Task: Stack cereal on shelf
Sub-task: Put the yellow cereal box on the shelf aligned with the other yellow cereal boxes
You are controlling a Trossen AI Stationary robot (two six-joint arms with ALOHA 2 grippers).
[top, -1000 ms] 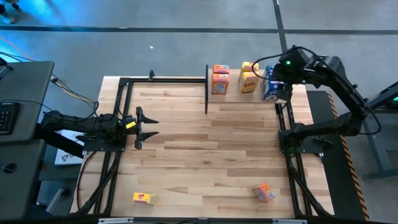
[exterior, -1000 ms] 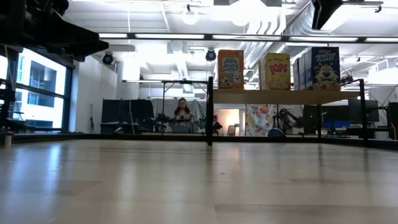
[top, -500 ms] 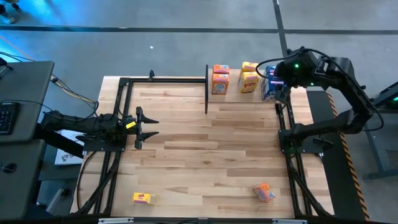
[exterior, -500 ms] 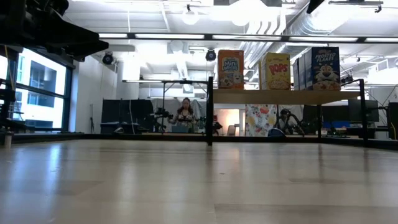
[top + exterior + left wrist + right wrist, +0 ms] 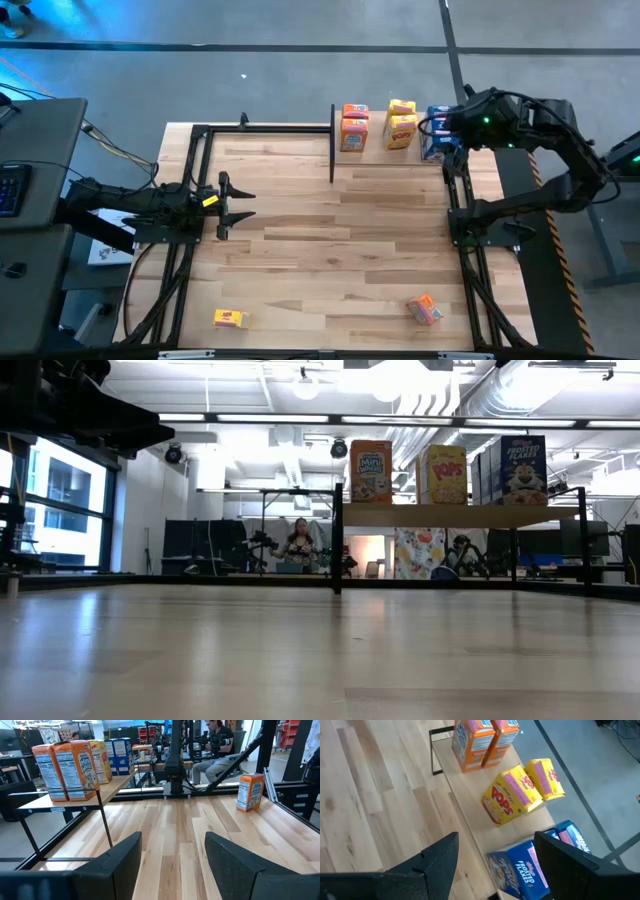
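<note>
The shelf stands at the table's far right. Upright on its board are two orange boxes, two yellow Pops boxes and blue Frosted Flakes boxes; they also show in the low view. A yellow box and an orange box lie on the tabletop near the front edge. My right gripper is open and empty, hovering above the blue boxes at the shelf's right end. My left gripper is open and empty at the table's left side.
Black metal frame rails run along the table's left and right sides. The shelf's black upright stands at its left end. A person sits in the room beyond the table's far edge.
My right gripper has risen and shifted slightly left over the blue boxes, leaving the top of the low view. The boxes on the shelf stand as before.
</note>
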